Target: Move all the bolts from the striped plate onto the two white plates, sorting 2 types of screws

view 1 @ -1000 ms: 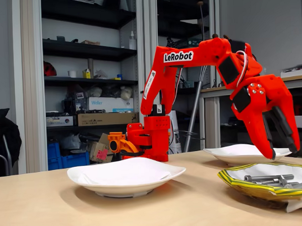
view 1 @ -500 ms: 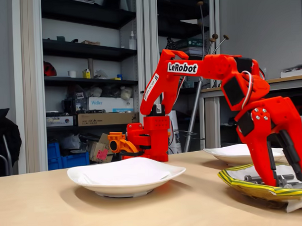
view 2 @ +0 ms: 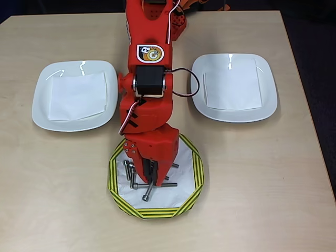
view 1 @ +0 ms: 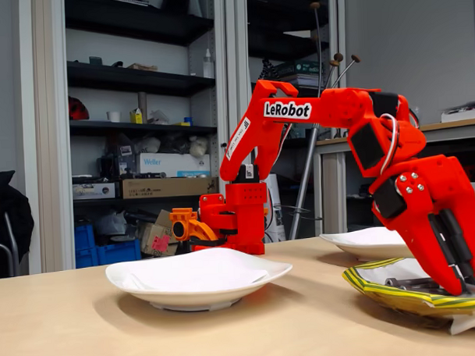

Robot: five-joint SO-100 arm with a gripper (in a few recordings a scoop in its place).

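My red gripper (view 1: 460,286) is lowered into the striped plate (view 1: 382,294), its jaws drawn together among the bolts (view 1: 405,282). In the overhead view the gripper (view 2: 150,181) stands over the middle of the striped plate (view 2: 118,197), shut on a bolt (view 2: 146,193) that pokes out from under its fingertips toward the near rim. Several more bolts (view 2: 163,185) lie loose around it, partly hidden by the arm. The two white plates (view 2: 42,100) (view 2: 268,94) sit left and right of the arm, each with a white paper sheet and no bolts on it.
The arm's base (view 2: 155,16) stands at the table's far edge between the white plates. Bare wooden table (view 2: 252,184) surrounds the striped plate. Shelves (view 1: 134,111) and a desk stand behind the table in the fixed view.
The arm came down from above the striped plate into it. Its jaws, open half a second ago, have closed among the bolts.
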